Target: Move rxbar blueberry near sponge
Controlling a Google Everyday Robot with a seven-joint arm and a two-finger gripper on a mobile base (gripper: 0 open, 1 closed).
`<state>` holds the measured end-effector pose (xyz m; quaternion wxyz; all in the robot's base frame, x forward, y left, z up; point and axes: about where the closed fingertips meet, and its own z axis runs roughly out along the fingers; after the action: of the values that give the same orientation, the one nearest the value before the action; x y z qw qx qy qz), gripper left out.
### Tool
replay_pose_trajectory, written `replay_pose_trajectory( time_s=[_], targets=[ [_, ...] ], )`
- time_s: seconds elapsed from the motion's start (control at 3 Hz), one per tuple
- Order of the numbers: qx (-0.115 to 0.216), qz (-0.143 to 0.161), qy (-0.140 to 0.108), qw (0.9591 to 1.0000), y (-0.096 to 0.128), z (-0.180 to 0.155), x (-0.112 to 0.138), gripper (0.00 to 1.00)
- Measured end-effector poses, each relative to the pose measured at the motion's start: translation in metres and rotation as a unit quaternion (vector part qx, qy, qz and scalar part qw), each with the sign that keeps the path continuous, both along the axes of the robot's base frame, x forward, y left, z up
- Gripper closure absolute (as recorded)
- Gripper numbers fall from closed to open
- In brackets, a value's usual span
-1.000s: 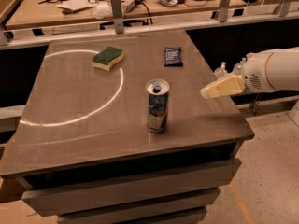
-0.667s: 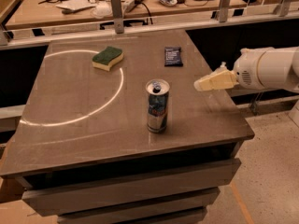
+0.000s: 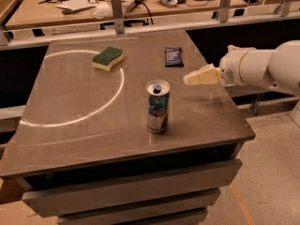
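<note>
Grey-brown stone-look surface [image 3: 70, 107] fills the near view, with drawer-like tiers under its front edge. A thin pale arc [image 3: 120, 86] curves across its left half. Nearest on it stands a tall blue-and-silver drink can [image 3: 158, 107], upright, its top opened, a little right of centre.

Beyond the can and to its right hangs the cream-coloured wedge-shaped end effector [image 3: 190, 78], above the right edge of the surface and pointing left, at the tip of a white rounded arm [image 3: 262, 69] that reaches in from the right. How far it is open cannot be told; it touches none of the things.

Farther back lies the small flat dark navy rxbar blueberry [image 3: 174, 56], flat on the surface near the rear right, apart from the end effector. Well to its left sits the thick sponge [image 3: 108, 58], dark green top over pale yellow body, just at the arc's upper end.

Behind, past a metal rail, a wooden bench [image 3: 37, 15] carries cluttered tools.
</note>
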<state>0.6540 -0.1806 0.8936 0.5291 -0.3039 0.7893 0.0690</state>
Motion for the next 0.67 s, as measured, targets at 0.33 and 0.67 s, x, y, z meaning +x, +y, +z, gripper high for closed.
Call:
replay_pose_trajectory(
  time_s=[0.33,0.67],
  targets=[
    [0.010,-0.006,-0.002,0.9999,0.010,-0.013,0.020,0.00],
    [0.028,-0.010,-0.001,0.9996,0.022,-0.023,0.042,0.00]
  ],
)
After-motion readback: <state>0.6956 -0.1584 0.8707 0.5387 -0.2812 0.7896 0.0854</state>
